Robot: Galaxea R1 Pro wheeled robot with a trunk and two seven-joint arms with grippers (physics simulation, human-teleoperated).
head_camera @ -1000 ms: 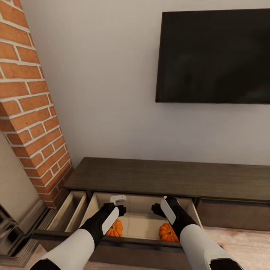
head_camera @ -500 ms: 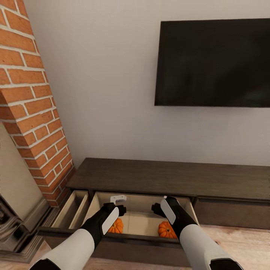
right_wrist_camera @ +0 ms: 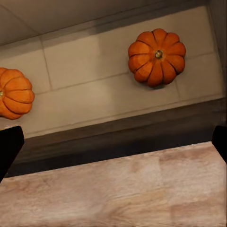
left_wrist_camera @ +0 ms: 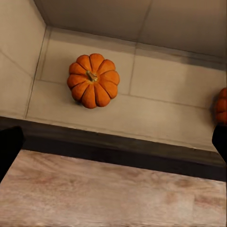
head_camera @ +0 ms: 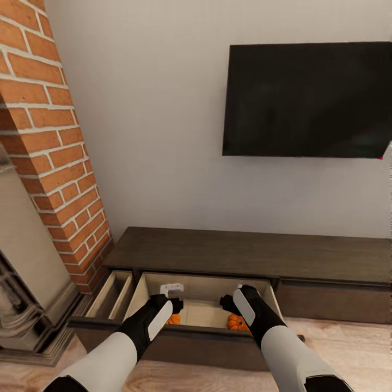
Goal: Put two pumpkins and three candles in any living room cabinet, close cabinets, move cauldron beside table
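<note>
Two pumpkins, one (left_wrist_camera: 93,80) toward the left and one (right_wrist_camera: 156,57) toward the right, resting apart on the pale floor of the open drawer (head_camera: 202,314), already stowed in the dark cabinet (head_camera: 250,255). Left gripper (head_camera: 173,302) and right gripper (head_camera: 227,304) hovering above them, both empty, fingers spread wide to judge by the dark tips at each wrist view's edges. Drawer left pulled out, a narrower one (head_camera: 111,294) beside it too, probably awaiting the candles. Above, a television (head_camera: 307,100); at left, a brick chimney (head_camera: 51,141).
</note>
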